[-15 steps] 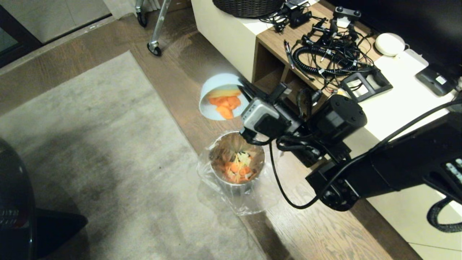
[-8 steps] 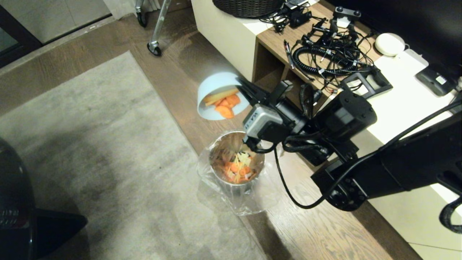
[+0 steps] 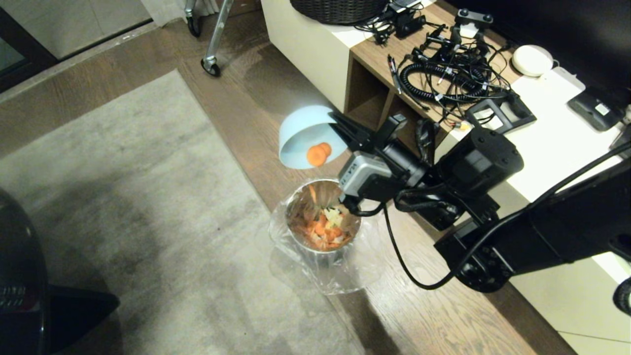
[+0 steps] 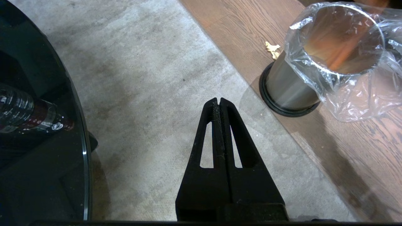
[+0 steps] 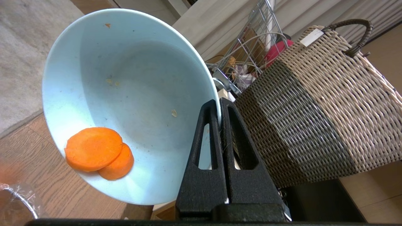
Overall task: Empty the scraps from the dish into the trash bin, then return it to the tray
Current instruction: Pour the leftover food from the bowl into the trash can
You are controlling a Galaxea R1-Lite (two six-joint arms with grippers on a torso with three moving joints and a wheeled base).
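Dish [image 3: 305, 135] hangs tilted above the trash bin [image 3: 323, 222], at 11 o'clock from it, rim clamped at 3 o'clock by the right tool [image 3: 340, 129]. Left tool [image 4: 220, 102] is clenched empty over the rug [image 4: 150, 78]. Two orange scraps [image 5: 99, 153] rest at the lower rim. No legible writing.

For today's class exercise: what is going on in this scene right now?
The right gripper, shut on the dish rim, holds it tipped above the trash bin. Two orange slices cling near the dish's lower edge; other scraps lie in the bin. The left gripper is shut and idle over the rug. No tray is in view.
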